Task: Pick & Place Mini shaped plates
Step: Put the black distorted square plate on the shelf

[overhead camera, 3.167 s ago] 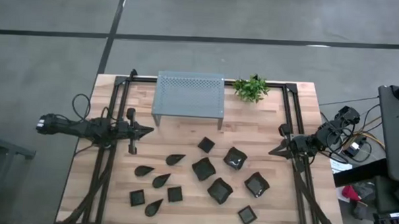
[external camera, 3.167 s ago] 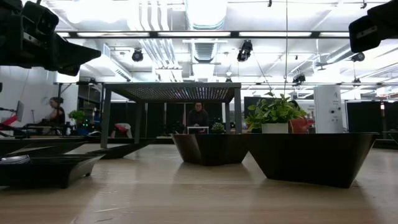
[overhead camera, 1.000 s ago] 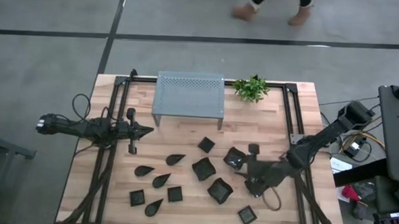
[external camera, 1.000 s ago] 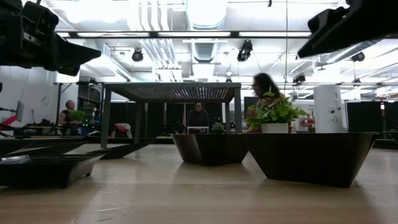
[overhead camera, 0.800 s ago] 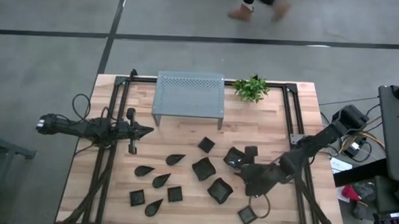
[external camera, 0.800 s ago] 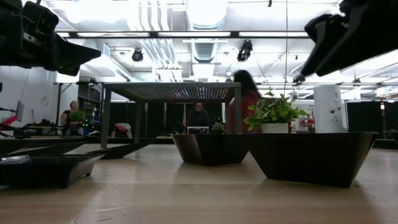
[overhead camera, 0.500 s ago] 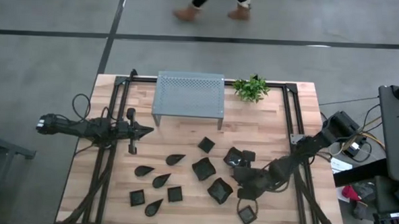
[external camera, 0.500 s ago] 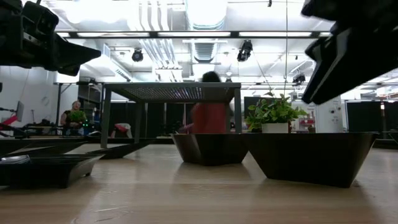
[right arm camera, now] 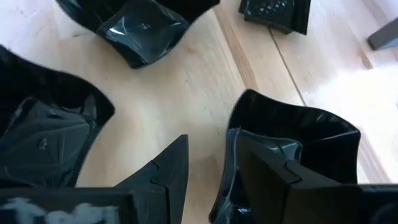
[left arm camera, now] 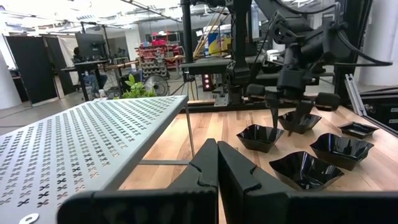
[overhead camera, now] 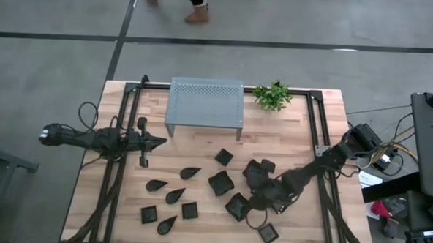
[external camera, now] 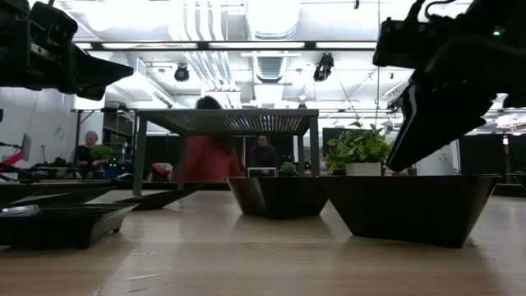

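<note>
Your right gripper [overhead camera: 258,183] has swung in from the right edge of the high view to the lower middle, and its jaws now stand apart astride the rim of one wavy-edged plate [right arm camera: 292,155], so the pick looks about to begin. Your left gripper [overhead camera: 157,141] stays parked at centre left, jaws together. The other mini shaped plates [overhead camera: 171,196] crowd the lower half, one just beside your target, while the perforated shelf [overhead camera: 206,101] and plant [overhead camera: 272,95] sit at top centre.
</note>
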`<action>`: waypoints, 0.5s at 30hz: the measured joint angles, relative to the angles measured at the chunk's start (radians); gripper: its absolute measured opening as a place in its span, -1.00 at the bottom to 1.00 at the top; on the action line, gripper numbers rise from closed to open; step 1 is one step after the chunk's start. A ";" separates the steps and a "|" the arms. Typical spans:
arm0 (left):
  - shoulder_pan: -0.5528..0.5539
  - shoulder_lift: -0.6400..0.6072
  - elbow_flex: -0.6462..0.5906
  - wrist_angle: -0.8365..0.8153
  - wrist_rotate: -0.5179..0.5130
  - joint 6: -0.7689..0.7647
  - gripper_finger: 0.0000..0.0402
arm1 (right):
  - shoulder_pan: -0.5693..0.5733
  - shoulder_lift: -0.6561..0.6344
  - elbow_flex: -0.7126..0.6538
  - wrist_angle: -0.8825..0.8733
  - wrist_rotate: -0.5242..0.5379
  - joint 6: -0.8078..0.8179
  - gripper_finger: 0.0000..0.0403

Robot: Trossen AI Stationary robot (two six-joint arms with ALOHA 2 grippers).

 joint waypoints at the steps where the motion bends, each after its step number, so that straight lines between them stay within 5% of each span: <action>1: 0.000 0.000 0.000 0.000 0.000 0.000 -1.00 | -0.006 0.000 0.000 0.000 -0.008 0.002 -0.35; 15: 0.000 0.000 0.000 0.000 0.000 0.000 -1.00 | -0.038 0.016 -0.023 0.000 -0.060 0.037 -0.44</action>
